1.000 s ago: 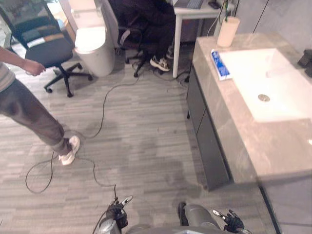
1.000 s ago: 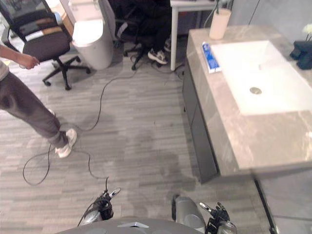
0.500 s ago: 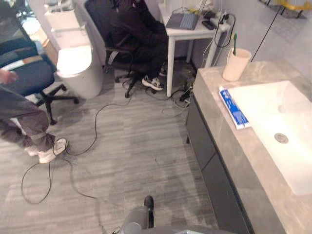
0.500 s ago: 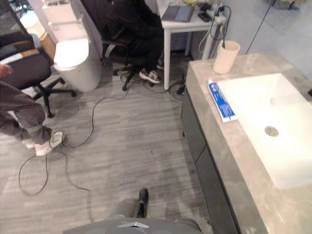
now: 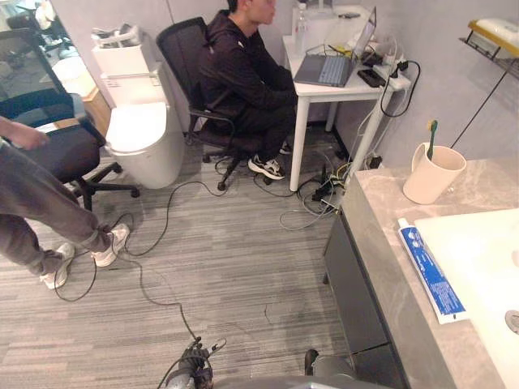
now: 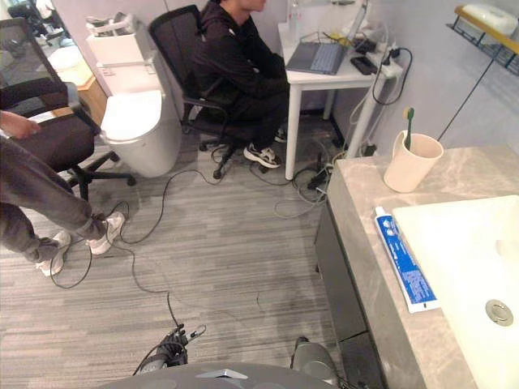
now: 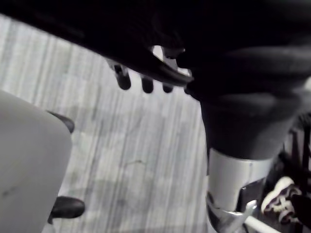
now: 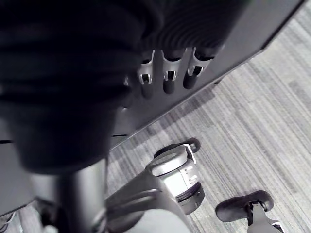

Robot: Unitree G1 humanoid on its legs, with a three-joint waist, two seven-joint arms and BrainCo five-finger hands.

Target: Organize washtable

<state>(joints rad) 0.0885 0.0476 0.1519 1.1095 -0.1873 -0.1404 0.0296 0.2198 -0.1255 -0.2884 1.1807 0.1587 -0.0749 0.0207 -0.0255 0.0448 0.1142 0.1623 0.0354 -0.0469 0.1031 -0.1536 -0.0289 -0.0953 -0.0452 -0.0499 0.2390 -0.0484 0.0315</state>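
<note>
1. Floor (image 5: 227,267): grey planks. It lies below the left hand (image 7: 146,85) and the right hand (image 8: 165,73), both of which hang low.

2. Washtable (image 6: 361,219): marble top on a dark cabinet front (image 8: 243,29). It stands ahead and to the outer side of the right hand. The cabinet front lies just past that hand's fingertips, apart from them.

3. Sink (image 6: 462,243): white basin set into the washtable top, beyond the right hand, with its drain (image 6: 498,312) farther to the outer side.

4. Toilet (image 5: 146,142): white, lid down, well ahead of the left hand.

5. Persons: a seated person (image 5: 243,77) in black faces a white desk (image 5: 324,87) far ahead of both hands. A walking person (image 5: 32,194) is ahead and to the outer side of the left hand, beside an office chair (image 5: 57,146).

6. Laptop (image 5: 328,69): lid up, on the desk.

7. Hands: the left hand's fingers hang relaxed over the floor and hold nothing. The right hand's fingers are relaxed and likewise empty.

8. Toothpaste tube (image 6: 404,259): blue and white, lying flat on the washtable between its front edge and the sink, well apart from the right hand.

9. Cup (image 6: 412,162): beige, upright on the washtable's far corner, beyond the tube.

10. Toothbrush (image 6: 408,128): green, standing in the cup.
</note>
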